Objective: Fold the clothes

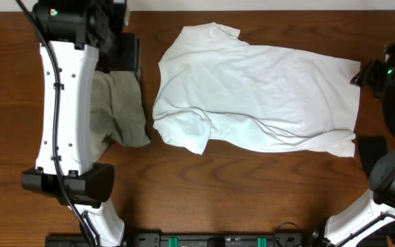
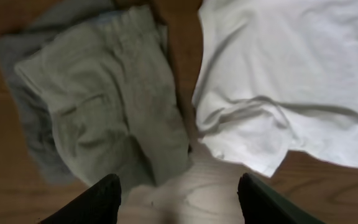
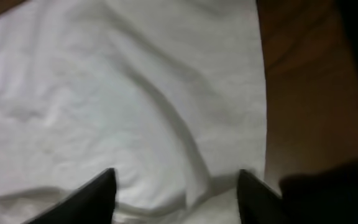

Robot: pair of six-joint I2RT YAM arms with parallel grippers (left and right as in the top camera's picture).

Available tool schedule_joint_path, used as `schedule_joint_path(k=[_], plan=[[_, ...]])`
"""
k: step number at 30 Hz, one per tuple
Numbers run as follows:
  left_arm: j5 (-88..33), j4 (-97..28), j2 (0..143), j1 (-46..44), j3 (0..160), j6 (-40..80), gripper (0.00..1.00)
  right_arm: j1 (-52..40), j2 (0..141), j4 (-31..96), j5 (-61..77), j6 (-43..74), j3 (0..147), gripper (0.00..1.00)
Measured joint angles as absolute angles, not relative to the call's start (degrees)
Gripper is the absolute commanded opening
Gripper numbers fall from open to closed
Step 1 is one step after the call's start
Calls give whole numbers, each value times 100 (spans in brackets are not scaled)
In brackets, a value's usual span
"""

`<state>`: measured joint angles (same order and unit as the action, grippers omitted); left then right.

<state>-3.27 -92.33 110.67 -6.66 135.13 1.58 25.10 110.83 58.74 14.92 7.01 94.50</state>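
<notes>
A large white T-shirt lies spread across the middle of the table, one sleeve bunched at its lower left. Folded khaki shorts lie to its left, partly under my left arm. In the left wrist view the shorts rest on a grey piece, with the shirt to their right. My left gripper hangs open over bare wood between the two garments. My right gripper is open just above the shirt near its hem edge, holding nothing.
The right arm's dark wrist sits at the shirt's right edge. A dark shape lies on the table below it, also seen as a dark shape beside the hem. Brown wood shows in front of the shirt.
</notes>
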Motion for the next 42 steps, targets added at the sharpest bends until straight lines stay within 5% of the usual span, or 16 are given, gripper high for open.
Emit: schedule_joint_path(k=[4, 6, 14, 30, 32, 37, 42], plan=[[-460, -9233, 11067, -642, 12932, 174, 62, 2582, 11089, 4657, 1485, 982, 8538, 9], [-499, -9229, 11067, -655, 12656, 176, 62, 2578, 11089, 3983, 1503, 1210, 8103, 1], [-729, -9153, 11067, -731, 12125, 176, 62, 2578, 11120, 1756, 1496, 2095, 6657, 1], [-1282, -8945, 11067, -735, 12125, 305, 63, 2576, 12206, 958, 377, 2652, 7601, 1], [-1341, -8818, 11067, -735, 12125, 322, 64, 2576, 12366, 1059, 386, 2600, 7887, 8], [-1380, -8746, 11067, -735, 12125, 412, 64, 2582, 12455, 1535, 930, 2075, 8307, 43], [-1385, -8919, 11067, -735, 12125, 451, 64, 2757, 12130, 2025, 2071, 1684, 8462, 56]])
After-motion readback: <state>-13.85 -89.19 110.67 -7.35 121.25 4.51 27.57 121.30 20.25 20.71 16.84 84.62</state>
